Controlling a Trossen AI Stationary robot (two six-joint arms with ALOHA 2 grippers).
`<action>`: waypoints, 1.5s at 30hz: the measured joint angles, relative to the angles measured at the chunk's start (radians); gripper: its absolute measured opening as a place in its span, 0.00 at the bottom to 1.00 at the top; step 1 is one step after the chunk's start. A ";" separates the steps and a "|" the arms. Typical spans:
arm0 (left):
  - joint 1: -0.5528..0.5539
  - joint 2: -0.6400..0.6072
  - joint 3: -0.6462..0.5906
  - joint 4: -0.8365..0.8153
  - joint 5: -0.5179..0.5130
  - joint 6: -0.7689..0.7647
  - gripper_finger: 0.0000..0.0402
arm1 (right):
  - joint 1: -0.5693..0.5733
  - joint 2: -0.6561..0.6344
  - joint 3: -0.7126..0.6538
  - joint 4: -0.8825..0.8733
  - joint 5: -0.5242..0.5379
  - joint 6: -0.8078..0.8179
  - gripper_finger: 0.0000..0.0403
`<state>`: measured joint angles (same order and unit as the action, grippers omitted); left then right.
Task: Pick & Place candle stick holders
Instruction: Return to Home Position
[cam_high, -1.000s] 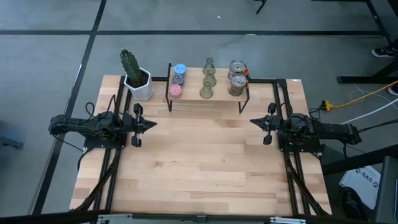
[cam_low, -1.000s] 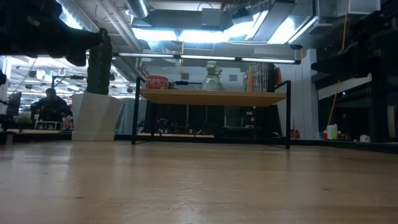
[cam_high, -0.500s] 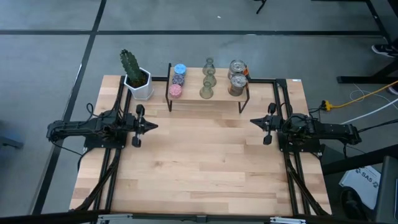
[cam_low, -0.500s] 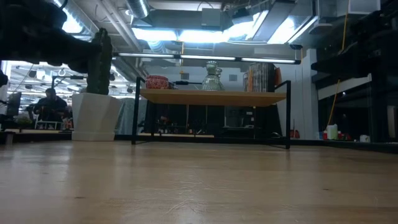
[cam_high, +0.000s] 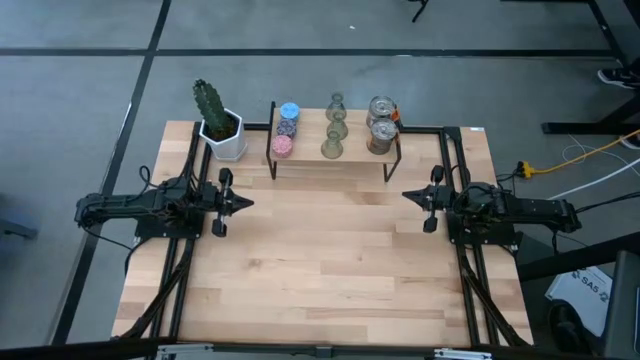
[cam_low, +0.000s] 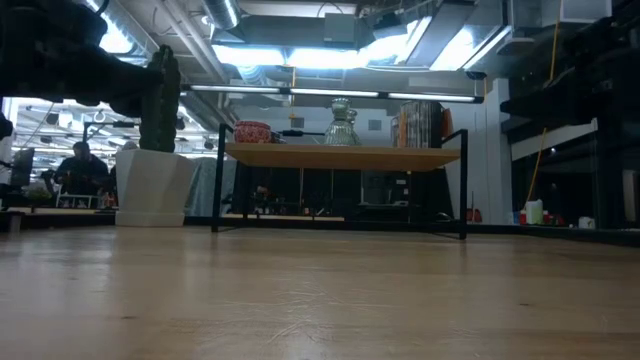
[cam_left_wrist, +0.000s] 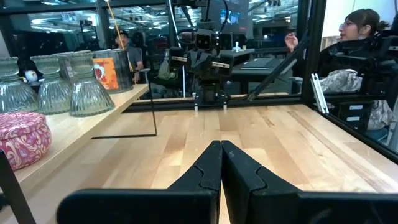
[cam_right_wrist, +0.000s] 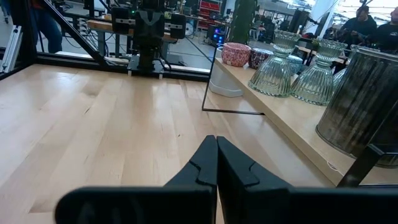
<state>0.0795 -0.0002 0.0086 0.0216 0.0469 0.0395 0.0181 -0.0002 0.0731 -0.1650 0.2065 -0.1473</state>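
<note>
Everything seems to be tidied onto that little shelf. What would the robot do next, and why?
Likely just rest where it is. All eight candle stick holders stand in three rows on the shelf, with none on the table. The left gripper and right gripper are shut and empty, facing each other from the table's sides.

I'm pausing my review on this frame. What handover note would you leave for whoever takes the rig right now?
Left gripper: shut, empty, at the table's left side, pointing inward.
Right gripper: shut, empty, opposite it at the right side.
Things: all eight pieces stand on the shelf at the table's far edge. Three round holders stand in a line at its left end, three green holders in the middle and two silver cups at the right end. The cactus pot sits left of the shelf.
Done: placing looks complete; no holder is off the shelf.
Left: probably only parking the arms.
</note>
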 joint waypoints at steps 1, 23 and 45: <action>0.000 0.000 0.000 0.000 0.000 0.000 0.00 | 0.000 0.000 0.000 0.000 0.000 0.000 0.00; 0.000 0.000 0.000 0.003 -0.001 0.000 0.00 | 0.000 0.000 0.000 0.000 0.000 0.000 0.00; 0.000 0.000 0.000 0.003 -0.001 0.000 0.00 | 0.008 0.000 -0.013 0.083 -0.112 -0.043 0.00</action>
<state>0.0798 -0.0002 0.0086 0.0250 0.0460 0.0395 0.0257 0.0002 0.0596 -0.0819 0.0946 -0.1907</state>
